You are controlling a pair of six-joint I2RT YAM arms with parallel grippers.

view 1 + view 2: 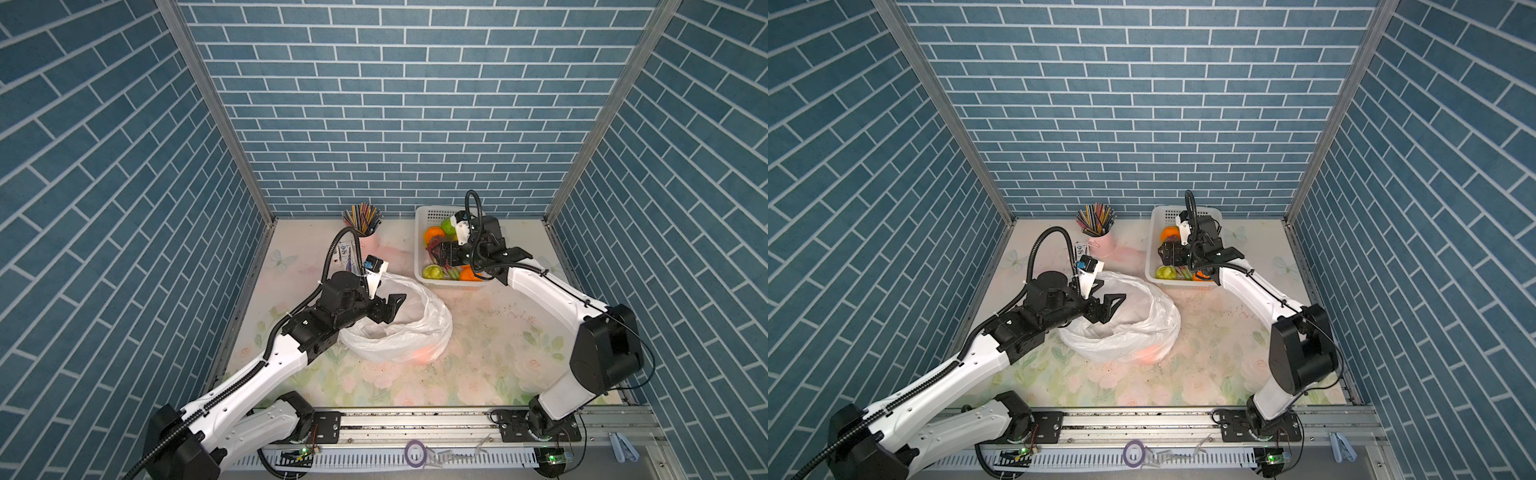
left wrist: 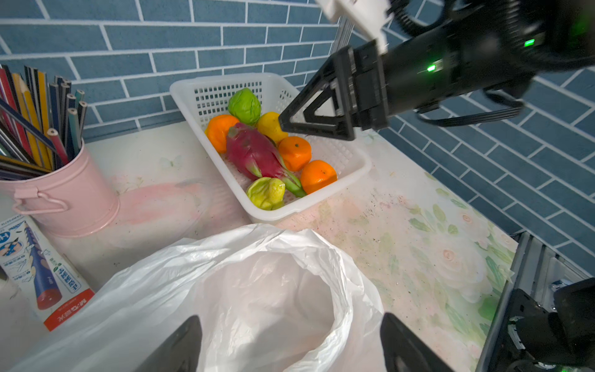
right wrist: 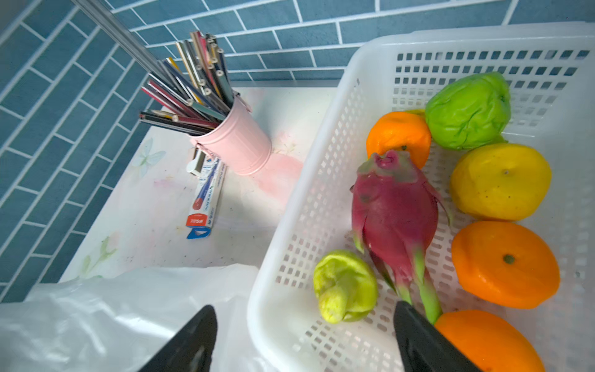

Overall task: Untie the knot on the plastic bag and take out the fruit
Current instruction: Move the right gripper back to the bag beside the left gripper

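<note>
- Left wrist view: left gripper has its jaws spread wide and empty, over the gaping mouth of the plastic bag. Only white film shows inside.
- Same view catches the right gripper side-on above the basket. One finger shows, so the gap isn't readable there.
- Right wrist view settles it: right gripper fingers are well apart with nothing between them. One is over the bag edge outside the basket wall, the other at the green tail of the dragon fruit. Contact: can't tell.
- Fruit sits in the basket. The right wrist view gives the best count: three oranges, a lemon, two green fruits, plus the dragon fruit.
- Both top views: the bag lies mid-table, just beside the basket, and the right gripper covers much of the fruit.
- Only the top views show an orange-pink tint through the bag's near wall. Source: can't tell.
- Pink pencil cup and pencil box are by the back wall.
</note>
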